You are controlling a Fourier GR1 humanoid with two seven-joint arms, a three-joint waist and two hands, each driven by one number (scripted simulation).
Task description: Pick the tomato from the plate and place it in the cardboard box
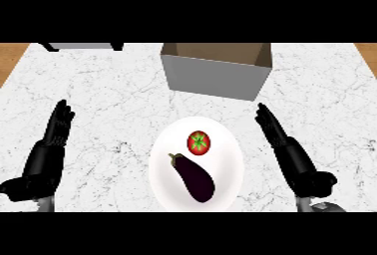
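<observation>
While both hands hang released, the tomato (199, 142) sits untouched on the plate (221, 129) mid-surface, beside an eggplant (193, 178); the right hand (283, 144) is nearest, the box (217, 69) open toward the far edge.

Both hands are black and slender, the left hand (46, 152) and the right hand (290, 152) alike, with segmented fingers; grey forearm ends show below each wrist.

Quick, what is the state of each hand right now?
Left hand: open, fingers straight, holding nothing.
Right hand: open, fingers straight, holding nothing.
</observation>
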